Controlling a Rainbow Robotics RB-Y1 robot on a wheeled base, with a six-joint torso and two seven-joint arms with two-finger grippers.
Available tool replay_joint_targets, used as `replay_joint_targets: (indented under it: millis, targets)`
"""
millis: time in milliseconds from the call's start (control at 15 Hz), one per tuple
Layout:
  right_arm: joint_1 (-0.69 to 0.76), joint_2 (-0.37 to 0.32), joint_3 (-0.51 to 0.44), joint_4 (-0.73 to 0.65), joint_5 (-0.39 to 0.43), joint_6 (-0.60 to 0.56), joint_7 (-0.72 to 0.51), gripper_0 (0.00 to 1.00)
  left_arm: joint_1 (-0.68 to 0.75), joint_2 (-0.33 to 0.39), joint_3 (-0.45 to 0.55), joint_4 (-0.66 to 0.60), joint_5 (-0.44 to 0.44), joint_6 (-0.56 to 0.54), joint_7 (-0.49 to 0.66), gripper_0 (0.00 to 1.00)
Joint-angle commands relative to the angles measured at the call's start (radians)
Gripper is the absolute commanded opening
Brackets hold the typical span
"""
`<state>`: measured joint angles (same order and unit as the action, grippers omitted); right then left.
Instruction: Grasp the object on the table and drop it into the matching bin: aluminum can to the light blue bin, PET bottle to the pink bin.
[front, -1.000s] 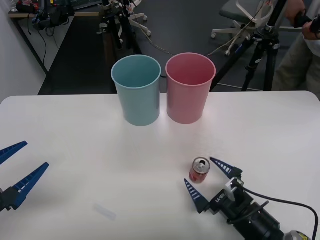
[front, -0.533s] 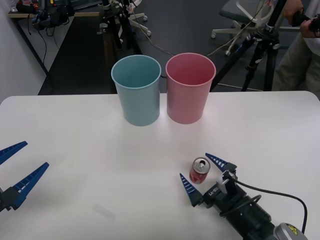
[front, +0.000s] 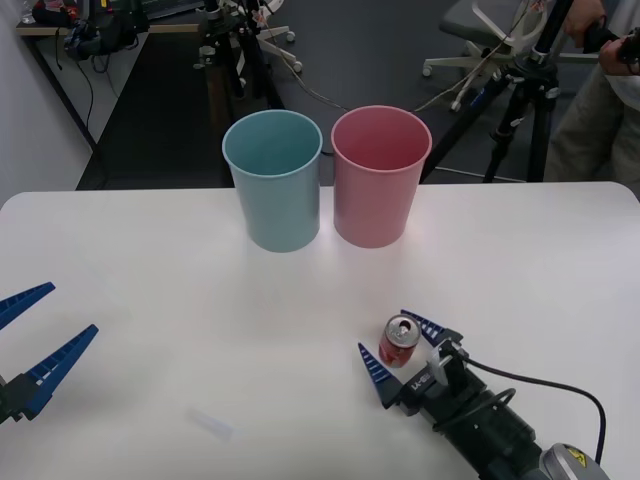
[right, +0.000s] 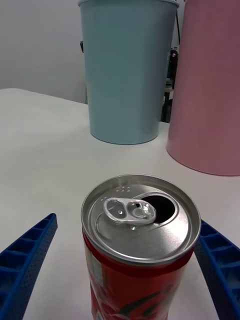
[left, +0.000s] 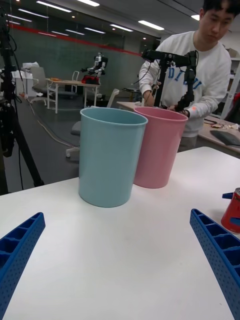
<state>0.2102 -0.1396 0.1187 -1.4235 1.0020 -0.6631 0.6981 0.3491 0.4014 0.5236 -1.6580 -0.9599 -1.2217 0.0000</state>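
Aluminum can (front: 399, 342) was seen upright on the table (front: 180, 300), bracketed by the right gripper (front: 404, 346), jaws apart, not yet clamped. Left gripper (front: 35, 338) was held spread at the table's left edge.

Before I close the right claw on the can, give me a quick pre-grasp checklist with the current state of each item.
1. Aluminum can upright on the table: ok.
2. Can between the right claw fingers, one each side in the right wrist view: ok.
3. Right claw open: ok.
4. Fingers touching the can: cannot tell.
5. Light blue bin upright, mouth open, beside the pink bin: ok.
6. Left claw parked open at the table's left edge, away from the can: ok.
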Motion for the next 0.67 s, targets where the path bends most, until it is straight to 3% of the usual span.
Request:
replay_joint_targets:
  millis: [67, 667]
  targets:
    - [0.0, 0.0, 0.004, 0.0, 0.0, 0.0, -0.002, 0.0, 0.0, 0.0, 0.0, 0.0, 0.0, 0.0, 0.0, 1.0]
    - [0.006, -0.001, 0.004, -0.032, 0.0, -0.01, -0.022, 0.0, 0.0, 0.0, 0.0, 0.0, 0.0, 0.0, 0.0, 1.0]
